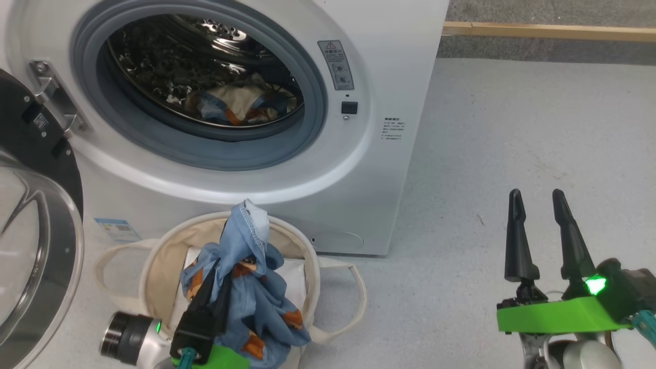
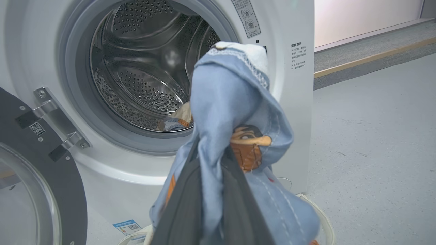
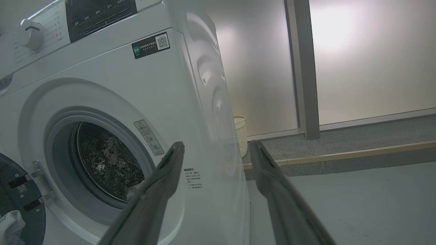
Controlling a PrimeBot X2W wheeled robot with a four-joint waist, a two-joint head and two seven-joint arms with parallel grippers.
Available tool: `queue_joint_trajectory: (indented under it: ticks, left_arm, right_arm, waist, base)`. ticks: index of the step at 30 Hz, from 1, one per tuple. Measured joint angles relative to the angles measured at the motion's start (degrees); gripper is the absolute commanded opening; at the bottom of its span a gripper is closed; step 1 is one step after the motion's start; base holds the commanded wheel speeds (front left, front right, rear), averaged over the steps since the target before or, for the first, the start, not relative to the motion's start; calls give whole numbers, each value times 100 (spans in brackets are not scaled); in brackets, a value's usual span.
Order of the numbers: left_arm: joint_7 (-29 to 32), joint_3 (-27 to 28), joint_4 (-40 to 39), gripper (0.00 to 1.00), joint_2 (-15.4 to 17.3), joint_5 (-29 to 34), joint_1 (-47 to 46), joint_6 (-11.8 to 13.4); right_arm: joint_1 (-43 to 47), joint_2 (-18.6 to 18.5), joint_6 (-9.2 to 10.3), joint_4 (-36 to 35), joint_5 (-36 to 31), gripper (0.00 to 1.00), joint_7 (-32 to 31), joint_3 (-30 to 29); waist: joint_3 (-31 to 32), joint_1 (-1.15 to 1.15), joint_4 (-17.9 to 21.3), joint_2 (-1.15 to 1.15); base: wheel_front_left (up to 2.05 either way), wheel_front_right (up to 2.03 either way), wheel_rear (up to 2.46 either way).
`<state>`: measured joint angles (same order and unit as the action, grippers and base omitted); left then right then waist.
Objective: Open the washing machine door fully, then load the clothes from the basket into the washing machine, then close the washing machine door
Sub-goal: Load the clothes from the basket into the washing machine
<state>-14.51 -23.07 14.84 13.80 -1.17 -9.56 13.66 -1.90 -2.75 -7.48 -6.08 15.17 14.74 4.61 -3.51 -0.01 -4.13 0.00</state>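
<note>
While the door (image 1: pixel 41 164) of the washing machine (image 1: pixel 359 169) is swung wide open at the left, the light blue garment (image 1: pixel 246 266) is pinched between the closed fingers of the left gripper (image 1: pixel 215 287). It is raised in a bunch over the basket (image 1: pixel 154 256), just in front of the machine. Down in the drum (image 1: pixel 154 66), a cream garment (image 1: pixel 236 100) is seen lying at the bottom. Off to the right, the right gripper (image 1: pixel 536 195) is held over the floor (image 1: pixel 512 128), fingers spread apart and empty.
</note>
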Motion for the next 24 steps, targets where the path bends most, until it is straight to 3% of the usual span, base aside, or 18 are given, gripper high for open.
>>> queue_joint_trajectory:
  ticks: [10, 24]
  left_arm:
    - [0, 215, -66, 0, -1, -14, -276, -44]
    - [-18, 1388, 701, 0, 333, -355, -3022, -680]
  right_arm:
    - [-18, 0, 0, -40, -65, 100, 0, 91]
    - [-841, -2, 0, -305, 1, 100, 0, 189]
  waist:
    - [-365, 0, 91, 0]
    - [-1782, 0, 494, 0]
  base:
    - [0, 0, 0]
    - [0, 0, 0]
